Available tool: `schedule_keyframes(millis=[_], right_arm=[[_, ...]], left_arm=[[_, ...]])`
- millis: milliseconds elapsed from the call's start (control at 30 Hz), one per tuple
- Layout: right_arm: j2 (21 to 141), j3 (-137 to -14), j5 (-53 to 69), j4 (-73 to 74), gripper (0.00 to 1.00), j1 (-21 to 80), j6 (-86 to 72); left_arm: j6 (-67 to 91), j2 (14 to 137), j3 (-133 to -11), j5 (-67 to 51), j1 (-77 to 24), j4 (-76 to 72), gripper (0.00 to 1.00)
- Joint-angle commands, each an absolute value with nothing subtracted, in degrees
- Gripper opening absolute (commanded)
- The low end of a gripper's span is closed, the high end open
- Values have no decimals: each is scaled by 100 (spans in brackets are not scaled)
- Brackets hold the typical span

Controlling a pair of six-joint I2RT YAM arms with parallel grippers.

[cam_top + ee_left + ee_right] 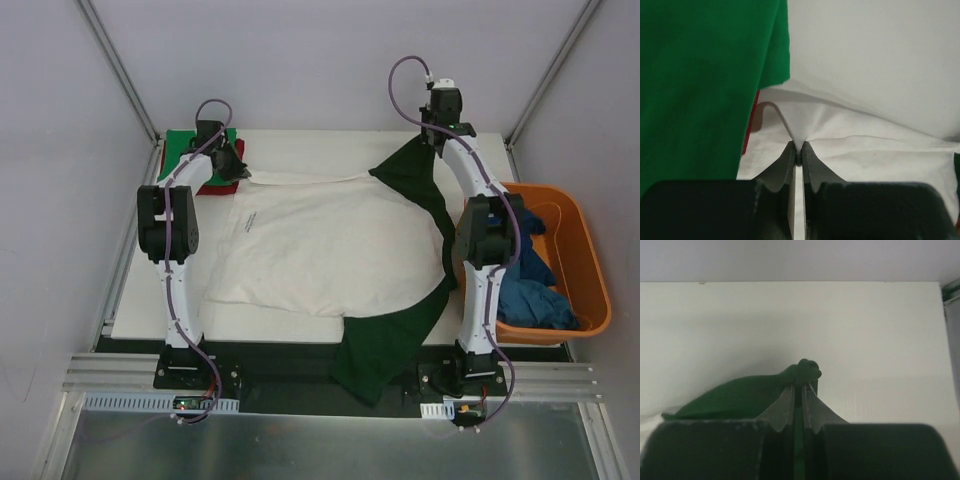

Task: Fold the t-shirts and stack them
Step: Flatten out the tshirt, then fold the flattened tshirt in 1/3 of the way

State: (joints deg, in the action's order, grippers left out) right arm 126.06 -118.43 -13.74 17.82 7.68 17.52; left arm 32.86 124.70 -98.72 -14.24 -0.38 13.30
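White tee (330,250) w/ dark green sleeves is lying spread flat across the middle of the surface (320,145), btwn the two arms. Left gripper (798,150) is reaching to the tee's far-left corner. Its jaws are sitting clamped together on a pinch of white cloth, which is tenting up into a small peak at the tips.

Right gripper (801,385) is reaching to the far-right side, jaws squeezed tight on a bunched bit of the far sleeve (408,172). Dark green fabric is poking out past the tips and draping off to the left in the right wrist view. From above, that sleeve is stretching in a point toward the gripper.

Near sleeve (385,345) is hanging over the near edge of the surface, btwn the arm mounts.

Bright green tee (178,150) is sitting folded at the far-left corner, on top of a red tee (210,188) that's showing only as a strip at its edge. Both are lying just beside the left gripper, and in the left wrist view the white cloth is running right up against the green.

Orange tub (592,262) is sitting off the right edge, holding crumpled blue tees (535,295). Right arm is partly blocking it.
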Motion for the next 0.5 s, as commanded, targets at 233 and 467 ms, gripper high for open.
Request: schedule_keyframes(millis=[233, 467], right_arm=[[13210, -12648, -1090, 1714, 1, 694, 1354], [12104, -11394, -888, 1880, 1, 703, 985]], left_arm=[[3366, 13192, -11162, -1389, -176, 940, 0], [3261, 12588, -10672, -1336, -228, 932, 0]])
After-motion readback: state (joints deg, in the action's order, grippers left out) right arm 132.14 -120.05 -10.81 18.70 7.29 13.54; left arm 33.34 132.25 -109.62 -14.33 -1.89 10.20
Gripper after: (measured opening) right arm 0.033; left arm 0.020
